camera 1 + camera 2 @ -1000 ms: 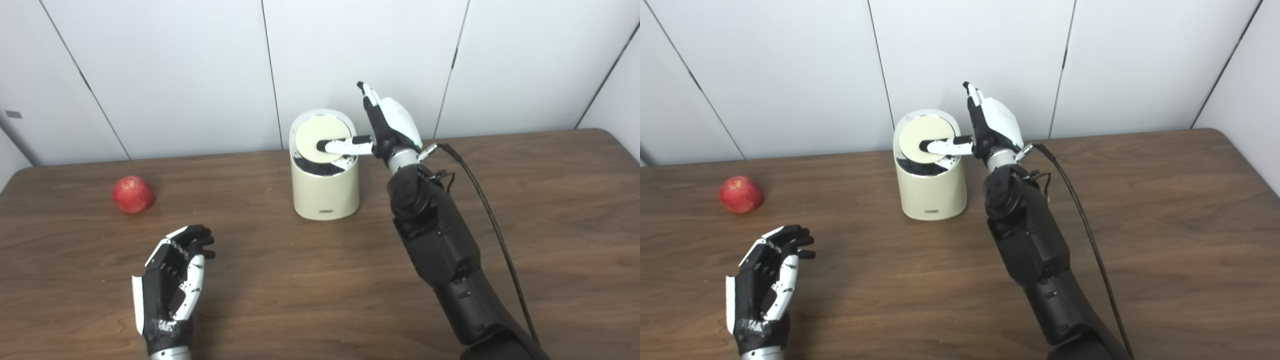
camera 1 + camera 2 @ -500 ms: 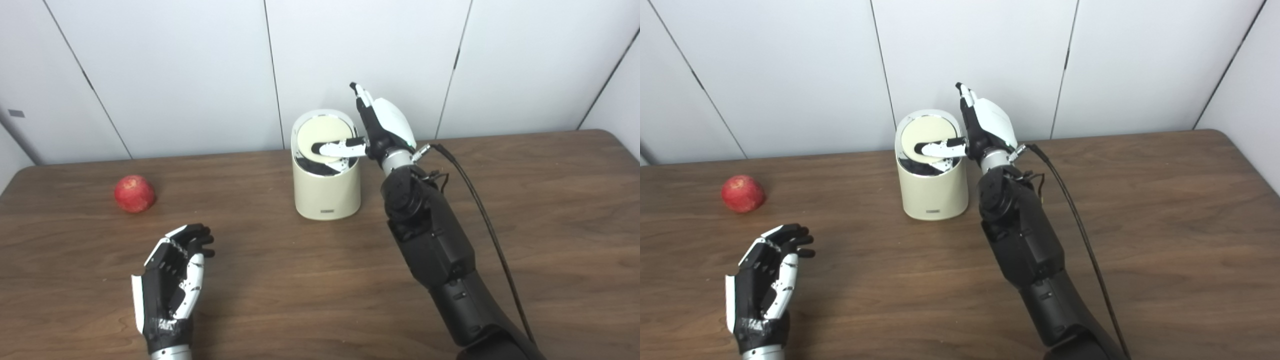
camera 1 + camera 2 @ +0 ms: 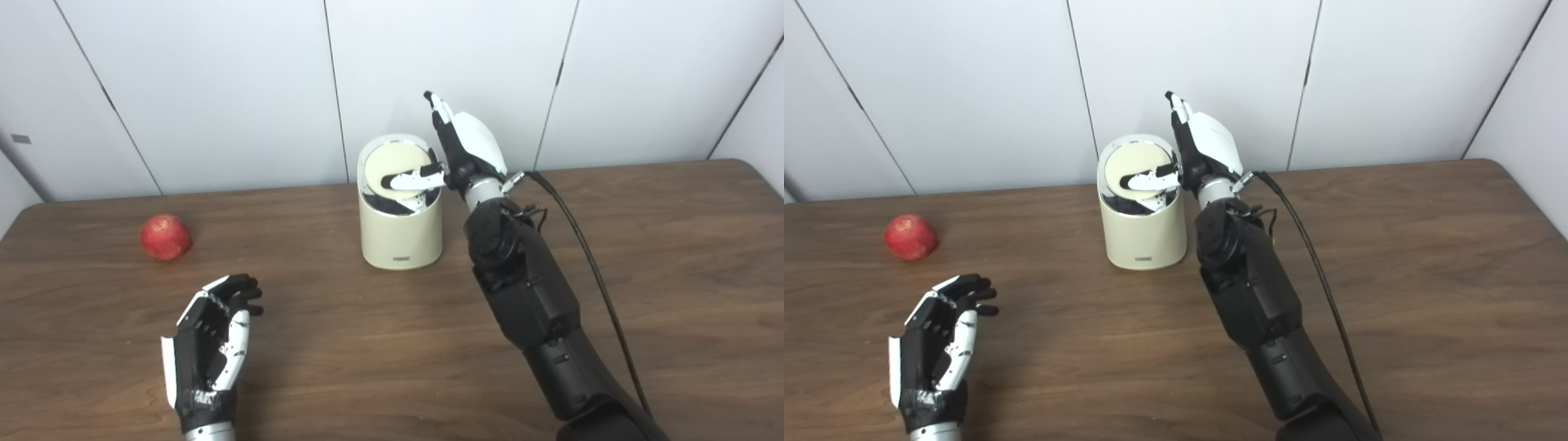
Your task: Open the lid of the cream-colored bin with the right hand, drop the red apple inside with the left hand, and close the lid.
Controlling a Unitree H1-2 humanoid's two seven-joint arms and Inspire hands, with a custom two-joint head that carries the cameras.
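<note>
Bin lid (image 3: 395, 170), frame centre, shut w/ right hand (image 3: 462, 144) thumb over it, fingers spread; thumb may slip, lid stays shut.

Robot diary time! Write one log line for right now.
right hand: thumb at bin lid | bin: closed | left hand: open, empty | red apple: on table

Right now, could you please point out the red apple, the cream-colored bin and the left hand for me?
red apple (image 3: 165, 237): left eye view, middle of its skin.
cream-colored bin (image 3: 401, 236): left eye view, front wall below the rim.
left hand (image 3: 934, 346): right eye view, middle of the palm.
</note>
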